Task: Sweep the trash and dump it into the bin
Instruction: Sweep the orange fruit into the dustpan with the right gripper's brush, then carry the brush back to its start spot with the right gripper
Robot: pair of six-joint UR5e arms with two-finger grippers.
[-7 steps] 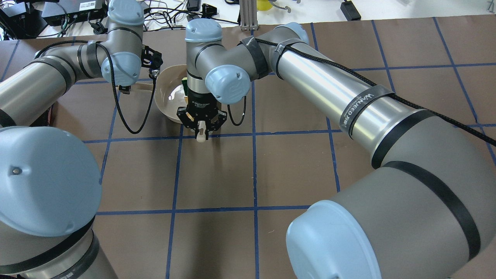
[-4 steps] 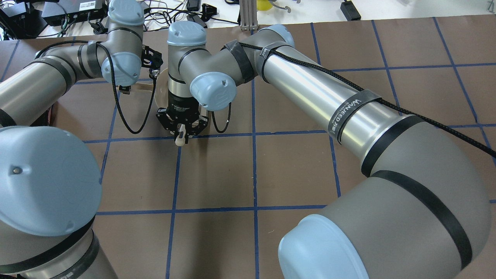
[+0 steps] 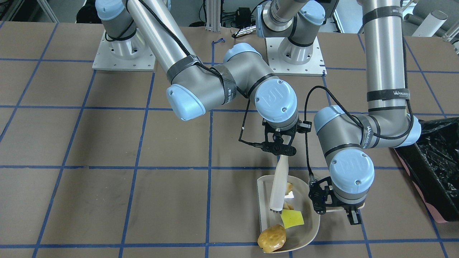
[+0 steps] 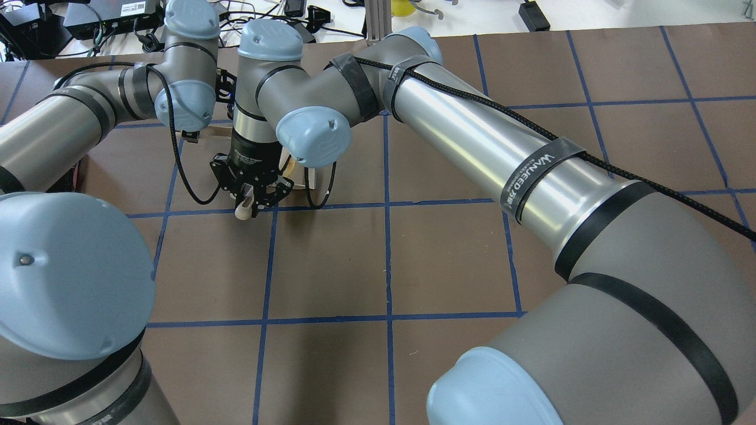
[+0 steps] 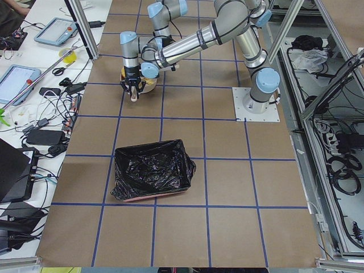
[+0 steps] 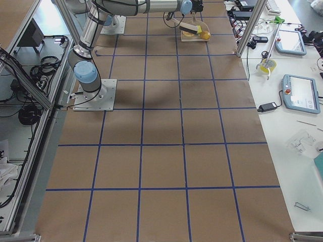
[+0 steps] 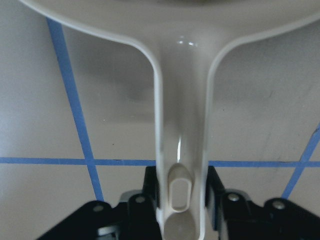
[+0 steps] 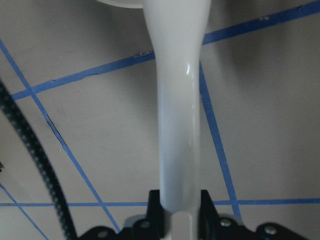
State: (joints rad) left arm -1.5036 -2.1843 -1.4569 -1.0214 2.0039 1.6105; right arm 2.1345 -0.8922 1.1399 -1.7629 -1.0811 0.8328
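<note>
My left gripper (image 3: 349, 211) is shut on the handle (image 7: 182, 150) of a beige dustpan (image 3: 308, 225) that is held tilted, its handle raised off the table. My right gripper (image 3: 280, 149) is shut on a white brush (image 3: 279, 182), whose bristle end rests inside the pan. In the pan lie the yellow sponge (image 3: 292, 218) and the tan croissant piece (image 3: 289, 187), partly hidden by the brush. The golden-brown potato lump (image 3: 271, 238) sits at the pan's open lip. The black-lined bin (image 3: 437, 168) stands apart, on the robot's left side. In the overhead view my right gripper (image 4: 251, 195) hides the pan.
The table is brown paper with blue tape grid lines. The bin (image 5: 152, 170) stands a couple of grid squares from the dustpan (image 5: 136, 85). Cables and electronics lie beyond the table's far edge (image 4: 118, 18). The two arm bases (image 3: 123, 50) stand at the robot's side.
My right gripper with the brush has swept leftward in the overhead view, across the dustpan toward my left arm. My left arm and the dustpan handle have stayed still.
</note>
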